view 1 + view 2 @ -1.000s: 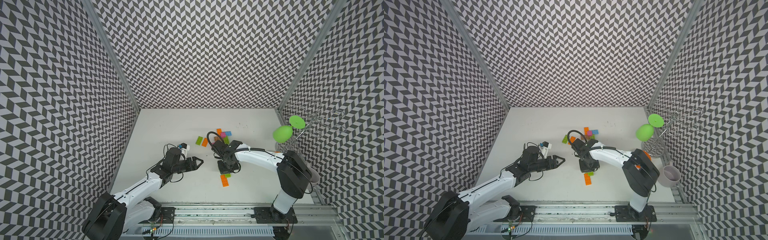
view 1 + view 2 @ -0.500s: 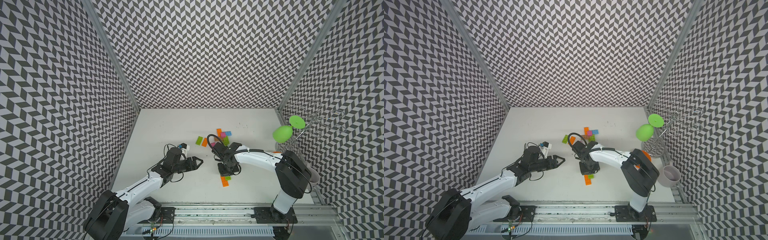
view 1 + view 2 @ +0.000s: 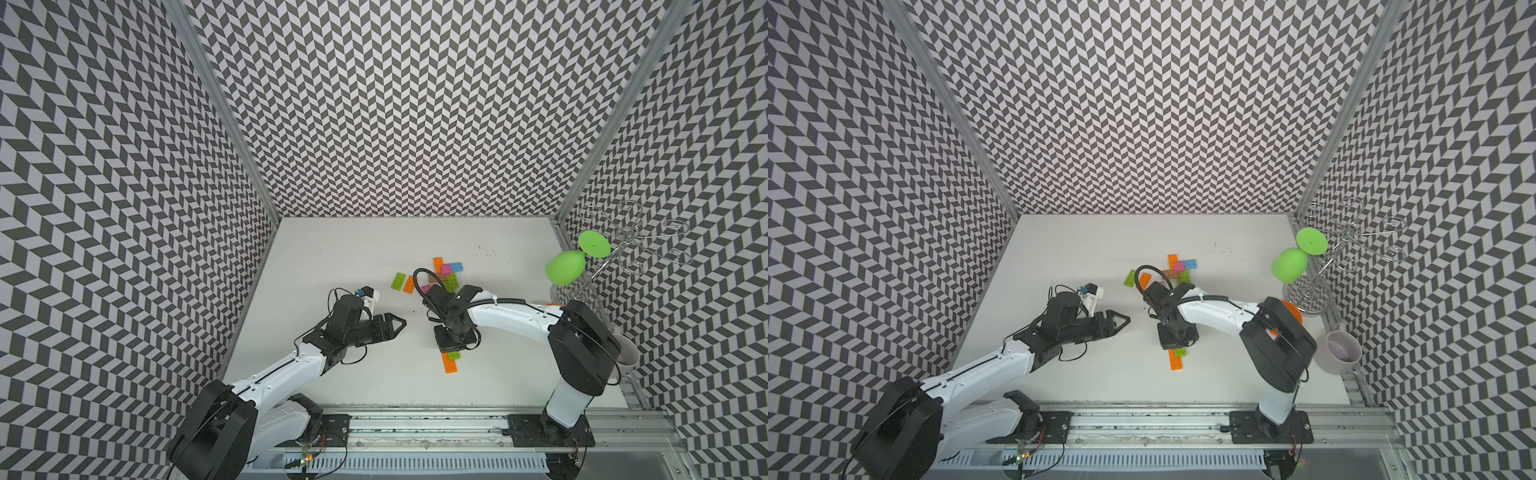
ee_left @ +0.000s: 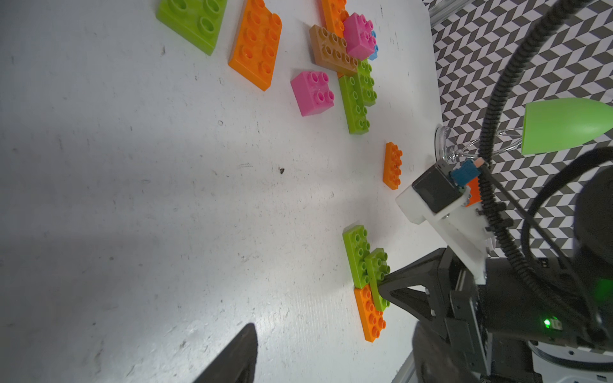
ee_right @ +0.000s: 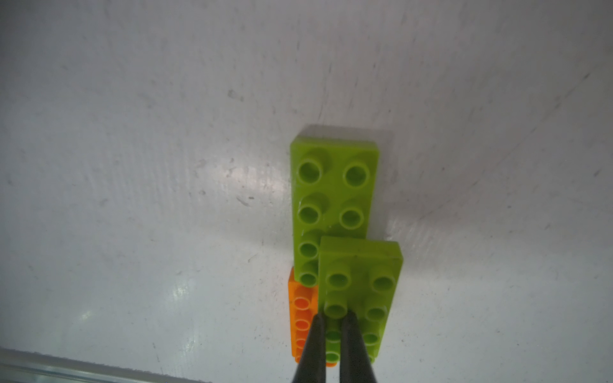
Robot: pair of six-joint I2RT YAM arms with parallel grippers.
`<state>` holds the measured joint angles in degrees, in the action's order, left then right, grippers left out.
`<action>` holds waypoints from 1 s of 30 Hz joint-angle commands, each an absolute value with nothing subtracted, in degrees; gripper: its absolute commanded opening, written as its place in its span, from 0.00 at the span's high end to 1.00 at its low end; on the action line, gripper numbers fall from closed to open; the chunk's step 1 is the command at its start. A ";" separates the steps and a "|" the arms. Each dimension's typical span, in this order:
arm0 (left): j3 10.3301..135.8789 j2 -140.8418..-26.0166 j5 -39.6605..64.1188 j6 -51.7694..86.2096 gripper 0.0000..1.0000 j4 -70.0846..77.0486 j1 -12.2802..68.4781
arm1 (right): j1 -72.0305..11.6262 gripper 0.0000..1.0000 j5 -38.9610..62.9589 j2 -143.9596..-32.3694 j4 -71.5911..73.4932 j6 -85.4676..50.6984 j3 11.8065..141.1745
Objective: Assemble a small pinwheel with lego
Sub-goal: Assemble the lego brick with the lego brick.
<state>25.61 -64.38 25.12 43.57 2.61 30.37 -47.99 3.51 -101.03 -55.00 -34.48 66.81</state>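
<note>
— What is the right gripper [image 5: 333, 319] doing?
— Its jaws are closed to a sliver. The tips press down on the upper lime brick [image 5: 361, 288] of the stack. They touch its studs and clasp nothing that I can make out.
— And the stack itself?
— A lower lime brick [image 5: 331, 185] and an orange brick [image 5: 300, 315] lie end to end on the table [image 5: 132, 165]. The upper one bridges their joint, shifted to one side.
— The left gripper [image 3: 398, 323]?
— It is near the stack, to its left, and not touching it. Its jaws stand apart with nothing between them.
— The rest of the lego?
— It lies on the stack's far side: a lime plate [image 4: 192, 20], an orange plate [image 4: 257, 43], a pink square [image 4: 313, 93], all loose, and a brown brick [image 4: 331, 49] joined to other bricks. A blue brick [image 3: 456, 266] shows beside a second pink one.
</note>
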 commanded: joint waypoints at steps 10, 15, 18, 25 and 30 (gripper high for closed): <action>26.66 -66.00 25.47 43.42 0.27 5.18 30.59 | -47.76 1.00 3.63 -107.64 -51.57 -33.04 59.70; 27.36 -66.97 25.79 43.24 0.27 5.41 30.54 | -45.23 1.00 4.13 -106.59 -49.75 -34.65 55.82; 27.47 -67.69 26.15 43.33 0.27 5.97 30.59 | -44.27 0.97 3.31 -105.69 -49.86 -36.04 54.50; 26.98 -67.73 26.39 43.24 0.27 6.33 30.59 | -44.94 1.00 1.00 -107.44 -51.66 -33.71 57.57; 26.51 -67.24 26.11 43.17 0.27 6.07 30.57 | -46.09 1.00 1.42 -110.38 -51.40 -31.69 60.45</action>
<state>26.00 -67.92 25.80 43.57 4.69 30.37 -45.63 4.73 -102.02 -53.60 -33.41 64.99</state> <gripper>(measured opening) 0.730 0.069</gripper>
